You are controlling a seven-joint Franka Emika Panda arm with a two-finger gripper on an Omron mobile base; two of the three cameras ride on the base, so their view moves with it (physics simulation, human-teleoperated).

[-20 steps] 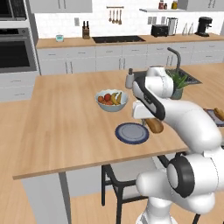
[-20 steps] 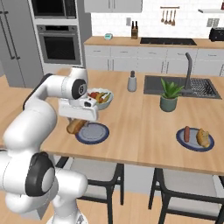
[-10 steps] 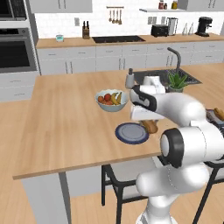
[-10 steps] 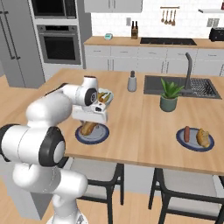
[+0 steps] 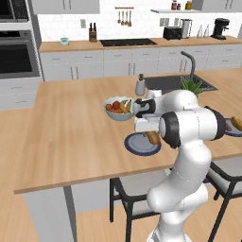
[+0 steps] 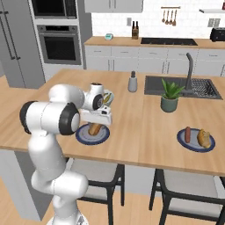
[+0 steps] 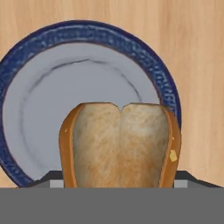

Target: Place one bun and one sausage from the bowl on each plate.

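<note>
Golden-tan bun remains grasped in the gripper just above the near plate by the island's front edge, which lacks both bun and sausage, while the far plate already carries one of each.

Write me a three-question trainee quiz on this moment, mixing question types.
1. True or false: the far flat round dark blue-grey plate near the arm's right already carries a golden-tan bun and a reddish-brown sausage.
2. What sits between the fingers over the near dark blue-grey plate? A) yellow banana B) golden-tan hot-dog bun C) sausage
3. Fill in: the pale bowl of fruit stands ___ the near plate, seen from the base.

Key: 1 true; 2 B; 3 behind.
</note>
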